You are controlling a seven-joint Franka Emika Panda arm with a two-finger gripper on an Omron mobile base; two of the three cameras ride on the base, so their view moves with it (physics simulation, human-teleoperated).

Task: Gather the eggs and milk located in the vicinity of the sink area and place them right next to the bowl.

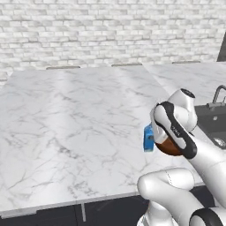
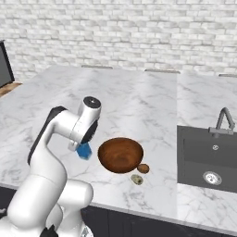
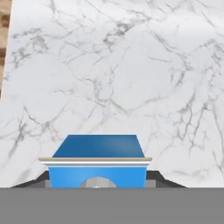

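Observation:
My gripper [image 3: 97,183] is shut on the milk [image 3: 97,164], a blue carton with a white top edge, which sits between the dark fingertips [image 3: 162,178] over the marble counter. The milk [image 2: 84,151] hangs tilted just left of the glossy brown bowl [image 2: 120,155], low over the counter; I cannot tell whether it touches. In the left base view the milk [image 1: 148,138] pokes out from behind my arm, which covers most of the bowl [image 1: 169,148]. Two eggs lie at the bowl's front right, one reddish-brown [image 2: 143,168] and one pale beige [image 2: 137,179].
The dark sink [image 2: 206,155] with its silver faucet [image 2: 224,121] is set into the counter on the right. A wide marble counter [image 1: 66,128] stretches left and back to a white brick wall. The counter's front edge runs close below the bowl.

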